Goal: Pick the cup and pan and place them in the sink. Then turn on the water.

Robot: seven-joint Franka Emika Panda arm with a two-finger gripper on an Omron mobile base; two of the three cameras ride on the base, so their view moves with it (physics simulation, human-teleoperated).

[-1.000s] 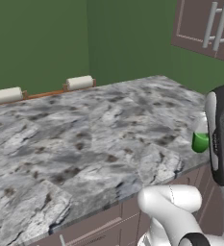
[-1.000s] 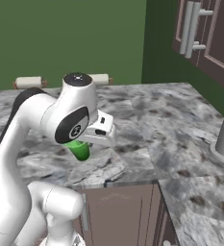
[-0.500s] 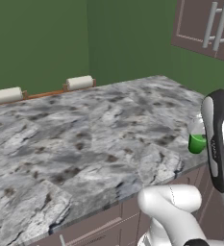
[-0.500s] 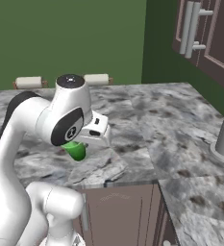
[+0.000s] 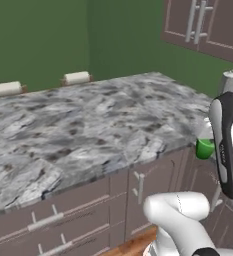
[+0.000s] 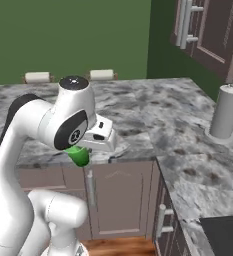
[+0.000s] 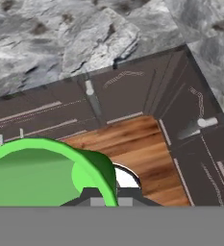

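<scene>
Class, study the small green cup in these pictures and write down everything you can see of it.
The cup is small, bright green, plain and handle-less, smooth like plastic. It hangs in the air beneath the arm's pincer, which is shut on it, just off the front edge of the marbled grey counter, over the cabinet fronts. In the hand view its round open rim sits close to the camera, and the inside looks empty. Nothing else touches it.

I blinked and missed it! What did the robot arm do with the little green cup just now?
The gripper kept the green cup shut in its fingers and held it still while the robot's base backed away from the counter: a second ago it hung over the marble counter, now it hangs past the counter's front edge, before the cabinet doors. Nothing was let go. The counter, the paper towel roll and the wall cabinets stayed put.
</scene>
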